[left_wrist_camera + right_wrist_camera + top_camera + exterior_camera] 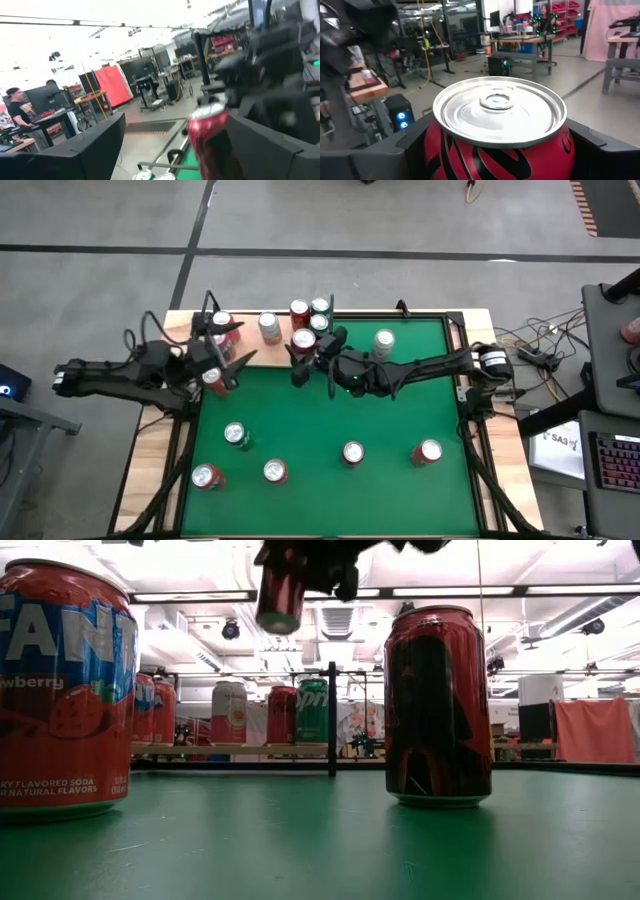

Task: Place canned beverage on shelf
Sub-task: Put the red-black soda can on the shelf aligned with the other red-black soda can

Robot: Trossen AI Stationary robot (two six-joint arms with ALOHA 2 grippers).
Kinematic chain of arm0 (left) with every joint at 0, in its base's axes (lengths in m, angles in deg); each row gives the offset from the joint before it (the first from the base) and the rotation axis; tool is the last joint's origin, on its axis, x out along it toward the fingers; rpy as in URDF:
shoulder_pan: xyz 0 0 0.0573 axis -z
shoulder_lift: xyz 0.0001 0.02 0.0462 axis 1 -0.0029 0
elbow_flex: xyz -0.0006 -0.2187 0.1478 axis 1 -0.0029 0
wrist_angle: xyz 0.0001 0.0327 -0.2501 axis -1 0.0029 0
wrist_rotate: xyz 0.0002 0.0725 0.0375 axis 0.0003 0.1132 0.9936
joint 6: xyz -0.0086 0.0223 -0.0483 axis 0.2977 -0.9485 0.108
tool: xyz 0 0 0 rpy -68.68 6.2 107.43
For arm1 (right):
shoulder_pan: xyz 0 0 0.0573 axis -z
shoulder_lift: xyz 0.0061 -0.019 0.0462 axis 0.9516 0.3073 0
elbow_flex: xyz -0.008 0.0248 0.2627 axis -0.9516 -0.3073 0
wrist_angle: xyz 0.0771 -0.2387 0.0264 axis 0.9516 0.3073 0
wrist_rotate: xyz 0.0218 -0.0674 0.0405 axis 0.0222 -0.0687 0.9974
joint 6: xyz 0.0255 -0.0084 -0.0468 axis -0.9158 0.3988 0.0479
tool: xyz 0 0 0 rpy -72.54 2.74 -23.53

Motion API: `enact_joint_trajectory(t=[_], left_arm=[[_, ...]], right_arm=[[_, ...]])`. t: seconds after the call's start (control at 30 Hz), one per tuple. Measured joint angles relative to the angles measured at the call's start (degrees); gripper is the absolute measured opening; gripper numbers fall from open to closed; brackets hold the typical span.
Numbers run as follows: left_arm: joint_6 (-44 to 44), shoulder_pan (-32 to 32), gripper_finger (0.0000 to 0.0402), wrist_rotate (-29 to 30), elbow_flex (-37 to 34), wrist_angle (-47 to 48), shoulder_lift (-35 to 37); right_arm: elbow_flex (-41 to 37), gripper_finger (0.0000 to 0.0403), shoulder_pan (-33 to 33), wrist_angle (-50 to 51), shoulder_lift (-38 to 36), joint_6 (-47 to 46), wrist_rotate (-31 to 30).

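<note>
My right gripper (300,352) reaches in from the table's right and is shut on a red-and-black can (500,125), held in the air just off the shelf's near right corner. In the low view the can (278,595) hangs high above the felt. The shelf (250,345), a pale wood panel with black rods, lies at the table's far left. Several cans (299,310) stand upright on it. My left gripper (222,365) stands open to the left of the held can, and the can (210,140) shows beyond its fingers. My right gripper pinches the can's side wall (432,145) between its two fingers, a little below the top rim. The fingers (395,150) come about level from the table's right. The can is lifted clear of table and shelf, roughly upright with its silver lid up, and slightly tilted in the low view.
Several cans stand on the green felt near the front edge (235,435) (352,452) (427,451), and a silver one (383,340) at the far right. A red can (213,378) shows by my left gripper. A black rod (331,720) rises at the shelf's edge. A person (15,110) stands in the room.
</note>
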Motion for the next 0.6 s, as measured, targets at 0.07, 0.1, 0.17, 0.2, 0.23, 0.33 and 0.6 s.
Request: enact_joint_trajectory(t=[0.07,0.1,0.17,0.2,0.23,0.33,0.6], left_arm=[[0.2,0.0,0.0328,0.0,0.0,0.9,1.1],[0.3,0.0,0.0328,0.0,0.0,1.2,1.5],[0.8,0.0,0.0328,-0.1,-0.1,2.1,2.1],[1.2,0.0,0.0328,-0.1,-0.1,2.3,2.2],[1.5,0.0,0.0328,-0.1,-0.1,2.5,2.2],[1.6,0.0,0.0328,-0.1,-0.1,2.9,2.2],[1.8,0.0,0.0328,-0.2,-0.1,3.0,1.5]], right_arm=[[0.6,0.0288,0.6,0.1,1.9,-0.3,-0.4],[1.0,0.0288,0.8,0.1,2.8,-0.3,-0.3],[2.0,0.0288,1.0,0.1,5.1,-0.5,-0.9],[2.6,0.0288,1.0,0.1,6.3,-0.5,-1.4],[3.2,0.0288,1.0,0.1,7.4,-0.4,-2.1],[5.5,0.0288,1.0,0.1,11.0,0.3,-4.0],[10.0,0.0288,1.0,0.2,18.0,2.0,-12.4]])
